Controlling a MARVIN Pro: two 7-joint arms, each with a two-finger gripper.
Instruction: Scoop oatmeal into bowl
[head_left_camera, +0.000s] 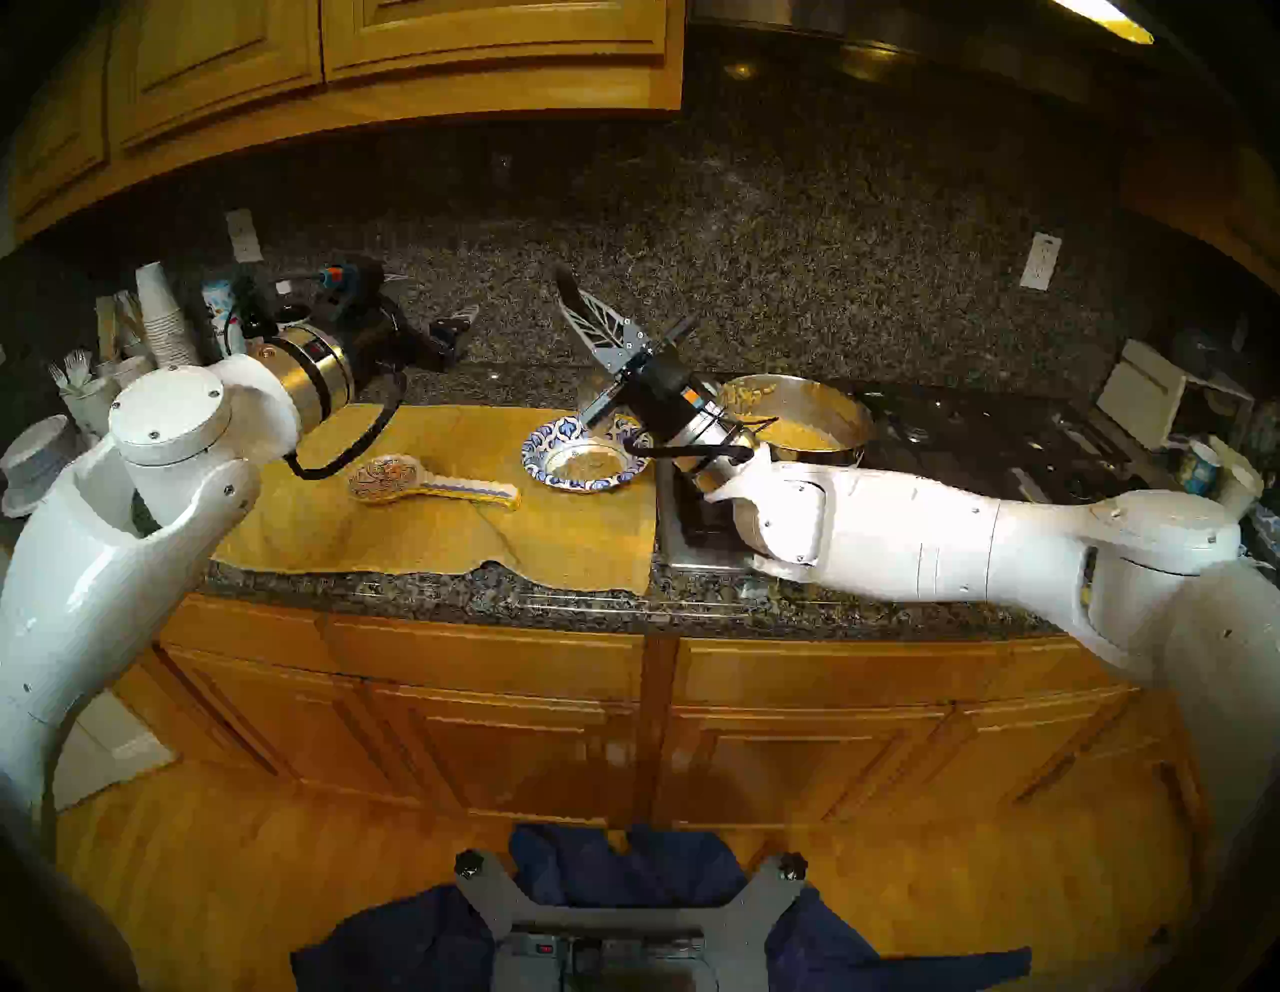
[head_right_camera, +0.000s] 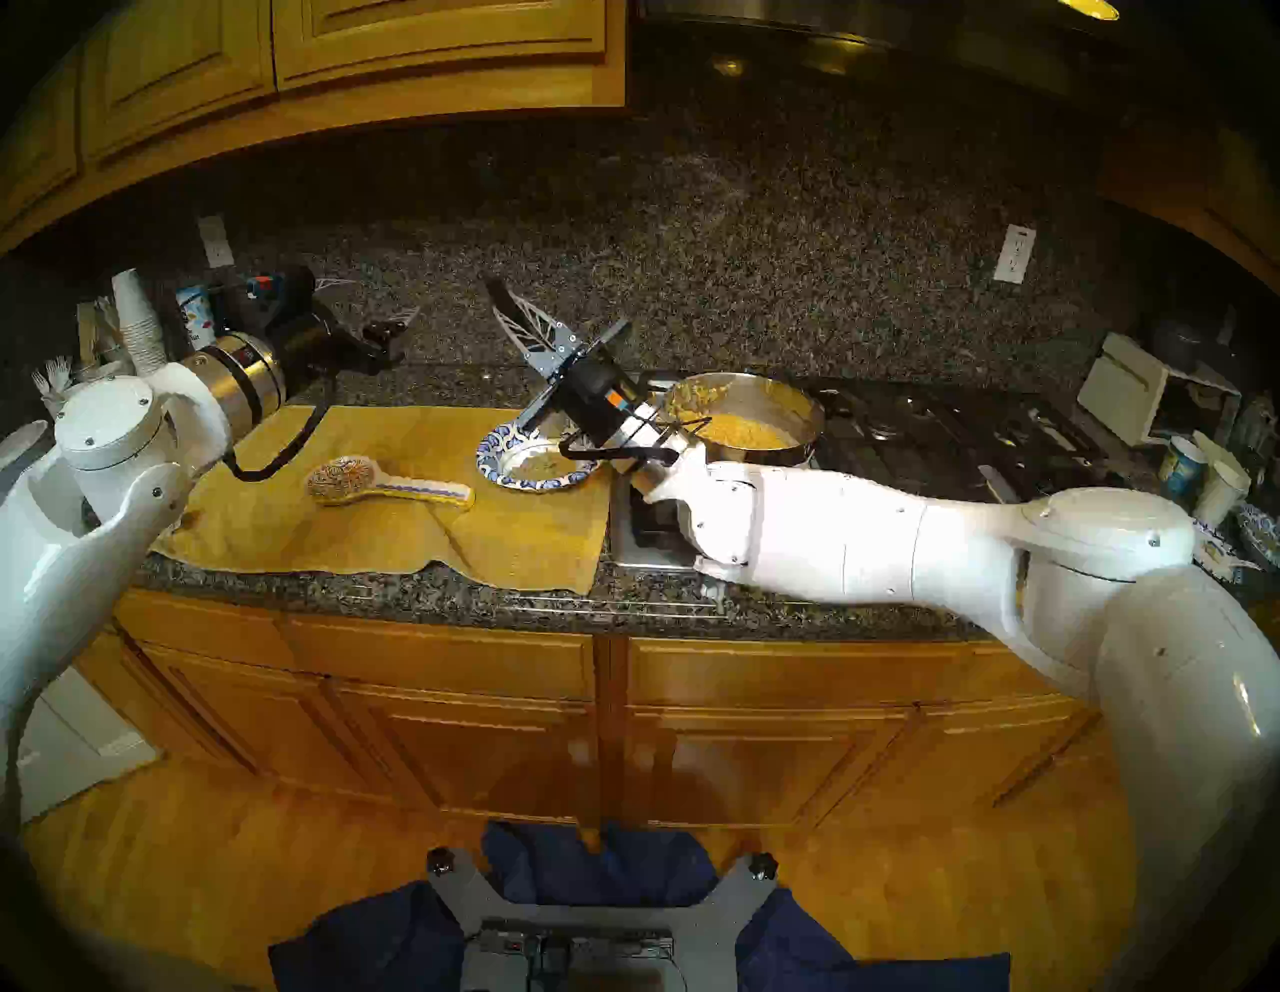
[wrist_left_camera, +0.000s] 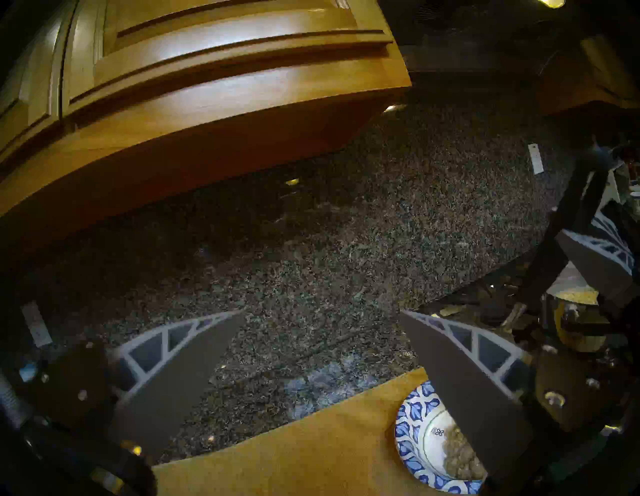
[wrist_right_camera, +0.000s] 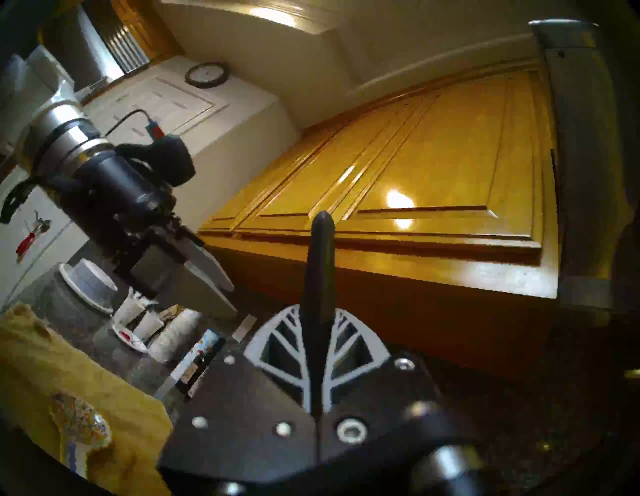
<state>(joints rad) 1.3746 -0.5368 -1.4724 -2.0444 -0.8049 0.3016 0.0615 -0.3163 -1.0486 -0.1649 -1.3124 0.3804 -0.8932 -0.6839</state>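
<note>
Tan-yellow, lumpy oatmeal (head_left_camera: 587, 463) sits as one small mound in the white centre of the single bowl (head_left_camera: 537, 450), a shallow round dish with a blue-and-white leaf-patterned rim. The bowl rests on one mustard-yellow cloth (head_left_camera: 429, 526) spread over the speckled granite counter (head_left_camera: 866, 332). More of the grainy porridge fills one shiny steel pot (head_left_camera: 841, 409) just to the bowl's right, on the dark stovetop. One multicoloured painted spoon rest (head_left_camera: 415, 481) lies flat on the cloth, left of the bowl and apart from it.

Right gripper (head_left_camera: 585, 315): two white lattice fingers pressed together on one slim black handle (wrist_right_camera: 320, 263), tilted upward above the bowl's far edge; the handle's working end is hidden from every view. Left gripper (wrist_left_camera: 322, 350): fingers spread wide, level, holding nothing, hanging above the counter well left of the bowl. A stack of white paper cups (head_left_camera: 158, 315) stands at far left.
</note>
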